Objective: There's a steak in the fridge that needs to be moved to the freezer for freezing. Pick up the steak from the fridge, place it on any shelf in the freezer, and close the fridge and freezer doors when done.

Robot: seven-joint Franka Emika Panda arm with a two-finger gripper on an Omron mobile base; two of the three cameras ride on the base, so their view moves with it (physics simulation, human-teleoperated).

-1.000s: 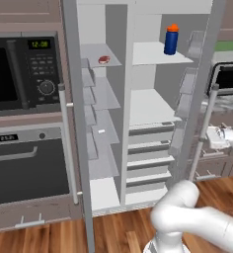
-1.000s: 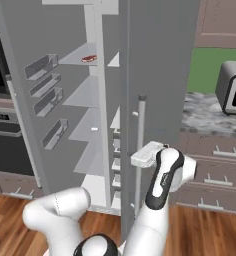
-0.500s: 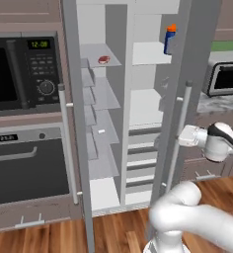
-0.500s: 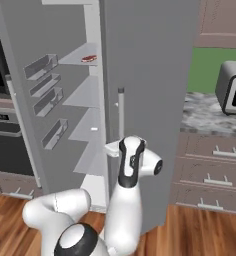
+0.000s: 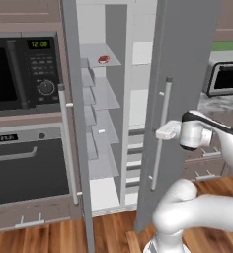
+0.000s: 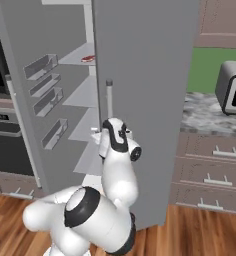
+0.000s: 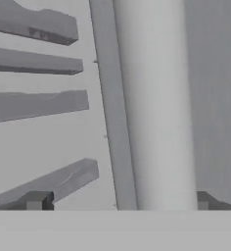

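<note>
While the two-finger gripper (image 7: pixel 118 200) is held spread around the vertical silver bar handle (image 5: pixel 160 132) of the wide grey fridge door (image 5: pixel 180 74), nothing is pinched. Farther in, the small red-pink steak (image 5: pixel 103 60) is seen lying on a translucent freezer shelf (image 5: pixel 106 94). If contact slides off the bar, the door could be left ajar.

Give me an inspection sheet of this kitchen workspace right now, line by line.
Surface: freezer shelf, thin and translucent, with the steak on it.
Job's things: steak on the top shelf of the freezer; fridge door swung most of the way shut; freezer door wide open.
Clutter: nothing seen.
Grippers: gripper open, at the fridge door's handle.
Cables: nothing seen.
Surroundings: microwave, wall oven, toaster oven, wooden floor.
</note>
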